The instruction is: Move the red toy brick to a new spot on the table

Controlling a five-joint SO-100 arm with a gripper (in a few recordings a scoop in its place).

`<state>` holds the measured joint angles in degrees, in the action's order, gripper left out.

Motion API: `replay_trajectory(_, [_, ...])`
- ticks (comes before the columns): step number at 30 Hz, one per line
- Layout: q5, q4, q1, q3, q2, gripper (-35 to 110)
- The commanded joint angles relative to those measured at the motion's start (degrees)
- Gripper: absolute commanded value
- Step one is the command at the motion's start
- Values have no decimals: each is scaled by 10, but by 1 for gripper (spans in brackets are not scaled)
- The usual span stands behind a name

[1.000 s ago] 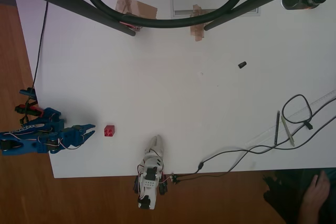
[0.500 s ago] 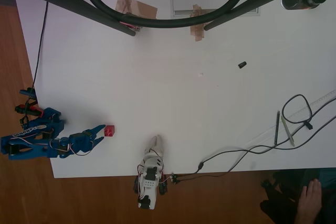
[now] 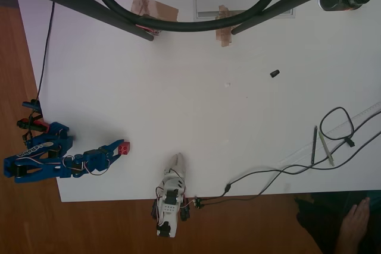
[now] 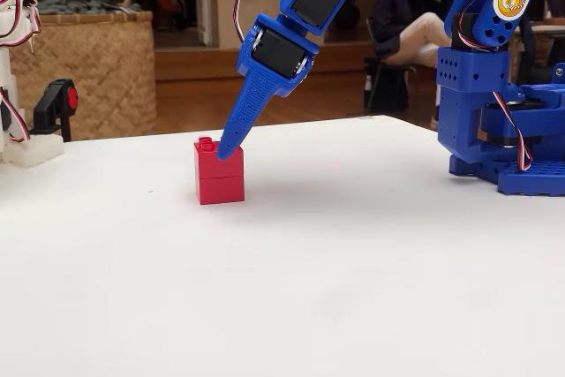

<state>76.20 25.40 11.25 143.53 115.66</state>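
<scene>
Your gripper (image 3: 116,149) is down at the brick (image 3: 123,147), near the table's (image 3: 196,111) lower left corner in the overhead view. In the fixed view its tip (image 4: 226,149) meets the brick's (image 4: 219,178) top edge, just beside a stud. The fingers are parted, but you cannot tell from either view whether they hold the brick. The brick sits flat on the white table (image 4: 291,280), the blue arm's base (image 4: 508,121) well to its right there. Further right in the overhead view lie tape patches (image 3: 156,9), a small black piece (image 3: 274,74) and a looped cable (image 3: 337,124).
</scene>
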Motion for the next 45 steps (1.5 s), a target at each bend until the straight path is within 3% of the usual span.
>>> replay_trajectory(1, [-11,-19,-6,-28,-10,31])
replay_trajectory(7, [-35,-54,-15,-11,-41,28])
replay_trajectory(15, [-65,-62,-35,-12,-59,6])
replay_trajectory(21, [-62,-39,-64,-57,-31,1])
replay_trajectory(30, [-77,11,-127,-249,-103,1])
replay_trajectory(38, [-132,75,-163,-483,-259,0])
replay_trajectory(45, [-198,90,-171,-589,-358,0])
